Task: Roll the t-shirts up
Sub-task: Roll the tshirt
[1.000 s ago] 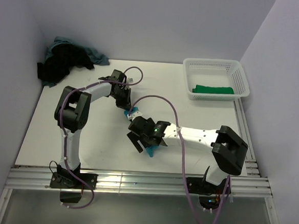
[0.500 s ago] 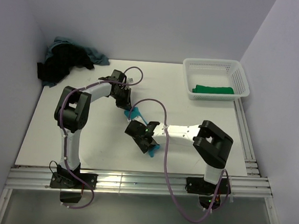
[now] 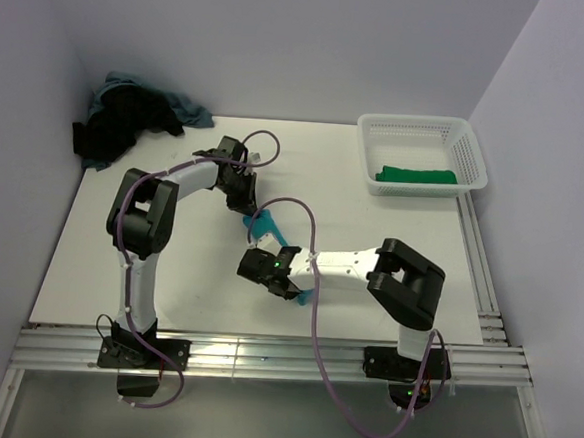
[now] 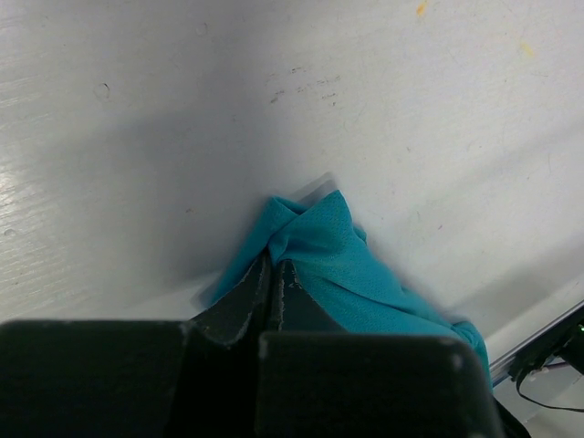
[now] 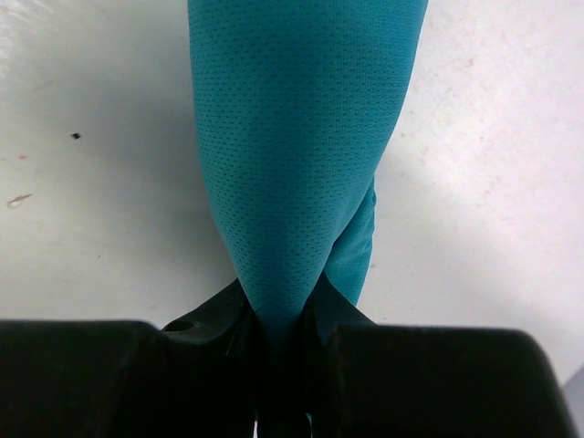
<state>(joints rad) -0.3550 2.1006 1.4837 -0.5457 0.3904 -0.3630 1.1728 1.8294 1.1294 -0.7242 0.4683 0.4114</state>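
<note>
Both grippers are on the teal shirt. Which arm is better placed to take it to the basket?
Right, probably. The right gripper pinches the teal shirt, and the basket stands at the far right, that arm's side. The left gripper holds the shirt's other end, farther from it.

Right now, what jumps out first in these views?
A teal t-shirt lies mid-table, pinched by both the left gripper and the right gripper. A dark heap of shirts sits at the far left corner; a white basket at far right holds a green shirt.
</note>
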